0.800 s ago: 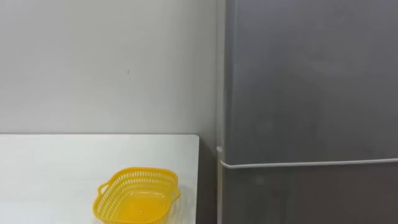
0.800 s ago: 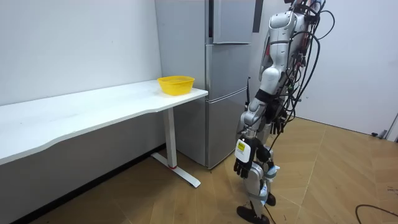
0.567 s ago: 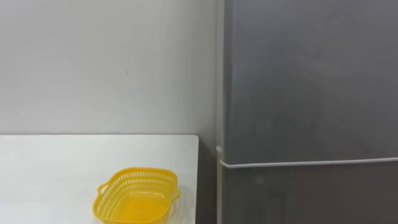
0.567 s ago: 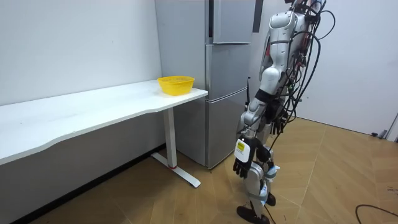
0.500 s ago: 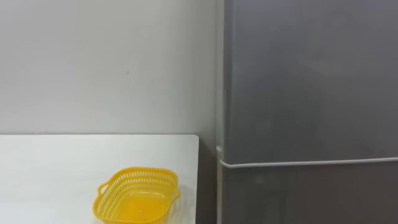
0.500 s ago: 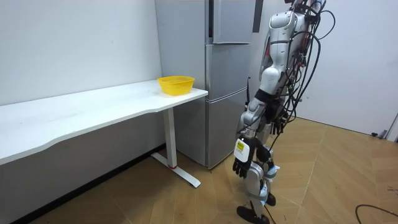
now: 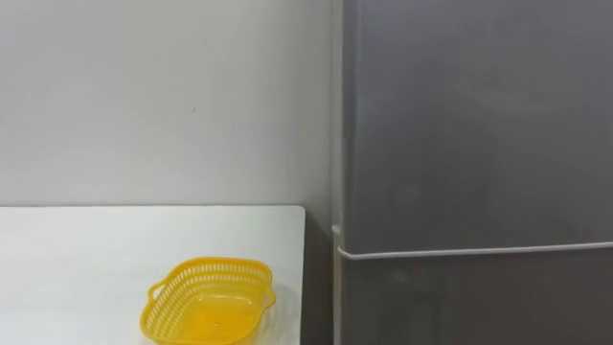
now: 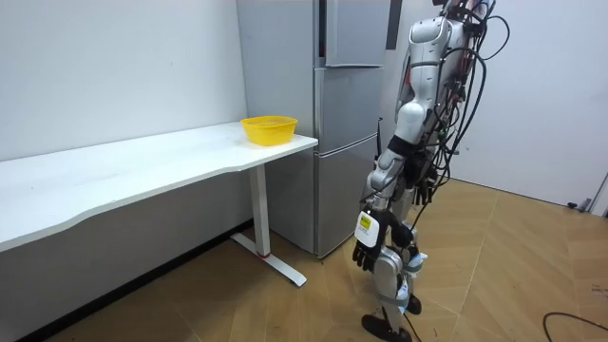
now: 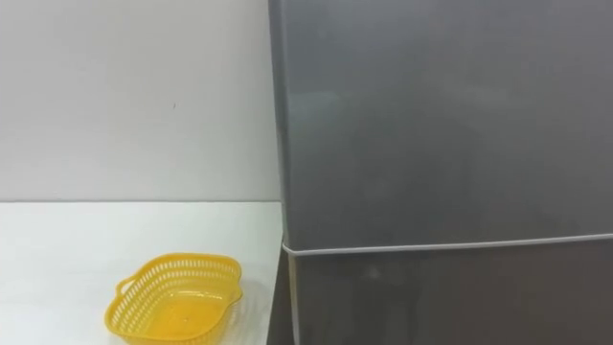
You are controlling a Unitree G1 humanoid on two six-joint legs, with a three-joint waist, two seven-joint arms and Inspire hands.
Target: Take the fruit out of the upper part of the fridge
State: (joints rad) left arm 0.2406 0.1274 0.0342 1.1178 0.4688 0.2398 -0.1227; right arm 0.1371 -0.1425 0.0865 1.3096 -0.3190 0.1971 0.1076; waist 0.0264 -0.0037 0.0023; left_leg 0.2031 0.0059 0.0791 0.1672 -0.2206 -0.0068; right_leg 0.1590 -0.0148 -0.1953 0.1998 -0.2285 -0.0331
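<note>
A white counter (image 7: 86, 249) runs along the wall, with a yellow perforated plastic basket (image 7: 207, 305) near its right end. Just beside the counter stands a tall grey metal fridge (image 7: 479, 134); all its doors are closed, so its contents are hidden. The robot stands facing it, and its left robot hand (image 8: 367, 255) hangs slack by the thigh, holding nothing.
</note>
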